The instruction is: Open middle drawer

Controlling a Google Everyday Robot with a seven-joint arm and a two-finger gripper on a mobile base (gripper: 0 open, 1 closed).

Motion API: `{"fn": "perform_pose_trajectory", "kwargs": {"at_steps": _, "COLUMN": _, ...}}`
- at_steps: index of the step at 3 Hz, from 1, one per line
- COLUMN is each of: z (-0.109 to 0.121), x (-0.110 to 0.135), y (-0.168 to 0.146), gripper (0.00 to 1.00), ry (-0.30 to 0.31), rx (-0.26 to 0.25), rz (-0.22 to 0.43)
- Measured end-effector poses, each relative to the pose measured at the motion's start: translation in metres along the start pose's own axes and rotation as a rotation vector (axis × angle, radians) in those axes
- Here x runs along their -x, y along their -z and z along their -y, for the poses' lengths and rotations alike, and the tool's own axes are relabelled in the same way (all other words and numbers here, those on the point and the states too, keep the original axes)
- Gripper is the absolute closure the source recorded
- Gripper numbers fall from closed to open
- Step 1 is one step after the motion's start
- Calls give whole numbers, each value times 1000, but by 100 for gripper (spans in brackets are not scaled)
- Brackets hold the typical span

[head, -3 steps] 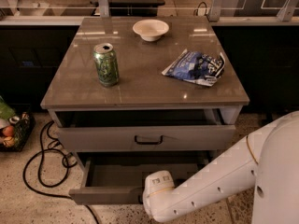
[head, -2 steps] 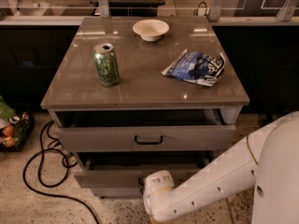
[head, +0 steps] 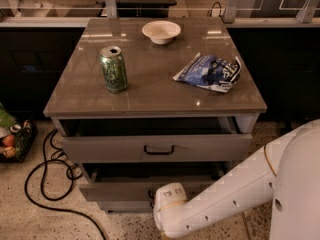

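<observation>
Speckled flooring with a black cable [head: 45, 184] at 9 o'clock surrounds the grey desk [head: 150, 99], which carries a green can [head: 113, 69], a white bowl [head: 161, 31] and a blue bag [head: 209, 73]. Beneath the partly open top drawer [head: 100, 148], the middle drawer [head: 115, 190] stands slightly out, with a dark gap above its front. The tool [head: 161, 199] sits at the desk's 6 o'clock against that front's centre, the drawer spreading from its 9 to its 3 o'clock; the white arm [head: 235, 194] covers it, so I cannot tell whether it is wide or narrow.
</observation>
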State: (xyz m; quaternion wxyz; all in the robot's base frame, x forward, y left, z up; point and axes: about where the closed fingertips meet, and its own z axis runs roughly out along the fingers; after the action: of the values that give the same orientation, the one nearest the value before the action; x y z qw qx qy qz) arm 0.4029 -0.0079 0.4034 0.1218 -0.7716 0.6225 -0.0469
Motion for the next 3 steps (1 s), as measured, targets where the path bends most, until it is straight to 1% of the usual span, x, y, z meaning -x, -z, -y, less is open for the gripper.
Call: {"fn": "perform_pose_trajectory", "kwargs": {"at_steps": 3, "z": -1, "x": 0, "y": 1, "gripper": 87, "ry": 1, "rx": 3, "rz": 0}}
